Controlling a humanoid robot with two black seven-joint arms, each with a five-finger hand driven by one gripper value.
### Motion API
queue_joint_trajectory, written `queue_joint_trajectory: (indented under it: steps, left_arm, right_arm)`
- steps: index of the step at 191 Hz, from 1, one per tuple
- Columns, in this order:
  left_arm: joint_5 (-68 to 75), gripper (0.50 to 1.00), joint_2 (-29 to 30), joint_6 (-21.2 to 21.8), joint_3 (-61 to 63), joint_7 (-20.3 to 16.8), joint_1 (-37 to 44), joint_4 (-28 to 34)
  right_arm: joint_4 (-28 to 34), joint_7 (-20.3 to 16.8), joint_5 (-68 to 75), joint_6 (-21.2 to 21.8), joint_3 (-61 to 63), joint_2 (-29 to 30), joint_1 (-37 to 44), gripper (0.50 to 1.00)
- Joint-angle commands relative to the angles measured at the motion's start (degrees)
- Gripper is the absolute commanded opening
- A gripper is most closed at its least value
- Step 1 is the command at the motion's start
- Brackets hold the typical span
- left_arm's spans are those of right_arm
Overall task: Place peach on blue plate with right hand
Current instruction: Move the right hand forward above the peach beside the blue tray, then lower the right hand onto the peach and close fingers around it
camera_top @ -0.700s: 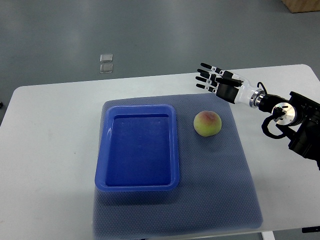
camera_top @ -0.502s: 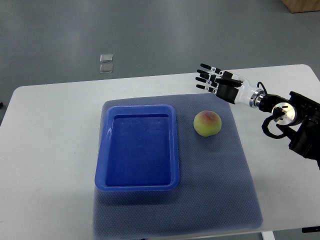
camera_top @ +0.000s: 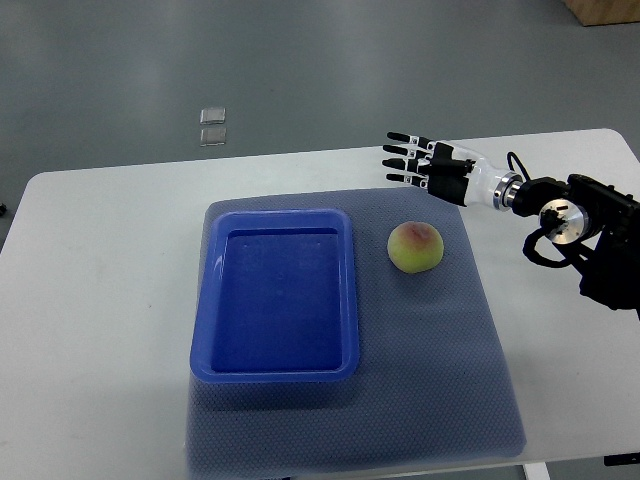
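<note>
Top view: right hand [camera_top: 432,168] above table's far side, fingers [camera_top: 400,150] stretched flat, spread, gripping nothing. Peach [camera_top: 415,246] below hand on grey mat [camera_top: 440,380], just toward robot, apart from it. Blue plate [camera_top: 276,293] further left, beyond peach.

Risk: round fruit likely rolls off if fingers nudge before closing; shallow grip could drop it short of plate rim.

Peach near-spherical, no clear long axis; reddish blush faces up.

Left hand absent.
</note>
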Motion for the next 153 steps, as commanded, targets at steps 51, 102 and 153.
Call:
queue_joint_trajectory:
  steps: [51,102,153]
  left_arm:
    - [0.00,1.000,0.00,0.03,0.05,0.00,-0.01,-0.07]
    - [0.00,1.000,0.00,0.03,0.05,0.00,-0.01,-0.07]
    - [0.00,1.000,0.00,0.03,0.05,0.00,-0.01,-0.07]
  right_arm:
    - [5.73,7.92,-19.98,0.25,-0.22,-3.76,3.82,0.930]
    - [14.43,15.56,-44.67,0.42,-0.48,-7.45,4.08,0.930]
    - [19.62,18.29,-64.27,0.34,-1.01,-9.65,4.00,0.930]
